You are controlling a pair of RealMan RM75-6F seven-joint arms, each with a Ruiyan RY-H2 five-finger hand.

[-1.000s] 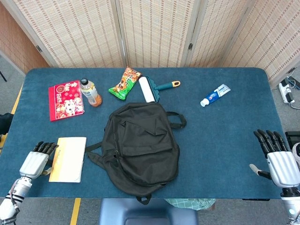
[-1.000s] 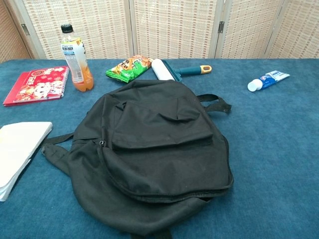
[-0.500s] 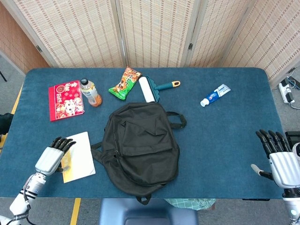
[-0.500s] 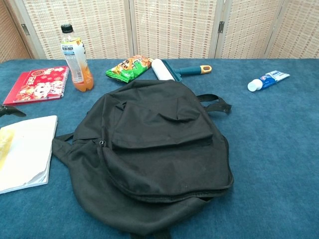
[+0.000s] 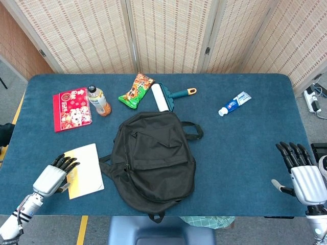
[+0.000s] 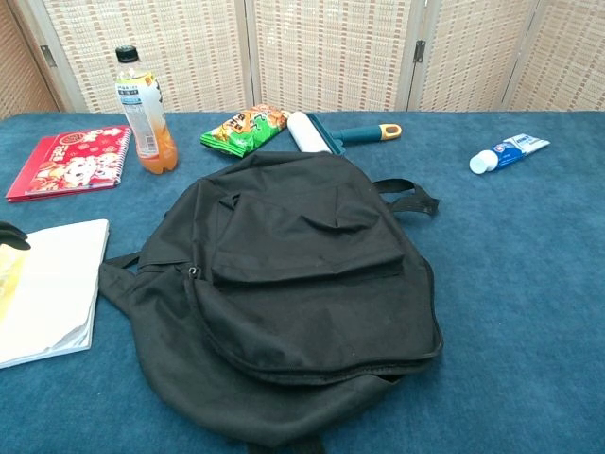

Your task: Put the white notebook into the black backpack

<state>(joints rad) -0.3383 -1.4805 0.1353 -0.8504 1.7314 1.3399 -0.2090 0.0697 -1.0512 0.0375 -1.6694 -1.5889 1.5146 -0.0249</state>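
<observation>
The white notebook [image 5: 87,169] lies flat on the blue table, just left of the black backpack [image 5: 153,158], its right edge near the backpack's strap. The backpack lies flat and looks zipped up. My left hand [image 5: 51,176] is at the notebook's left edge, fingers [image 5: 65,163] stretched out over that edge and holding nothing. In the chest view the notebook [image 6: 49,282] is at the far left, with only a dark fingertip [image 6: 13,234] of that hand showing beside the backpack [image 6: 302,284]. My right hand [image 5: 305,177] hovers at the table's right front corner, fingers spread and empty.
Along the back stand a red notebook [image 5: 71,109], an orange drink bottle [image 5: 97,101], a green snack bag [image 5: 137,91], a lint roller [image 5: 163,97] and a toothpaste tube [image 5: 234,103]. The table's front edge [image 5: 230,213] runs just below the backpack.
The notebook slid right and turned, ending against the backpack's strap, which bunched up. In the last half second my left hand drew back a little to the left. The right hand barely moved.
</observation>
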